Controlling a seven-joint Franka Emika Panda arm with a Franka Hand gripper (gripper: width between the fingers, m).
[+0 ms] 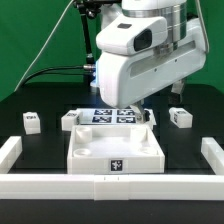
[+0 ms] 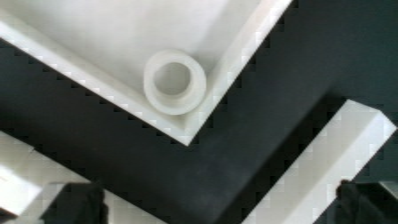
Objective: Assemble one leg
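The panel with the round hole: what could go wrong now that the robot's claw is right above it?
1. The open gripper, holding nothing, hovers over the panel's corner hole. Coming down here, it might hit the raised rim and shove the panel.
2. One leg lies loose on the table; a sweep of the arm could knock it away.

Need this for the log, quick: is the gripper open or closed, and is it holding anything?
Gripper: open, fingers spread apart, holding nothing.
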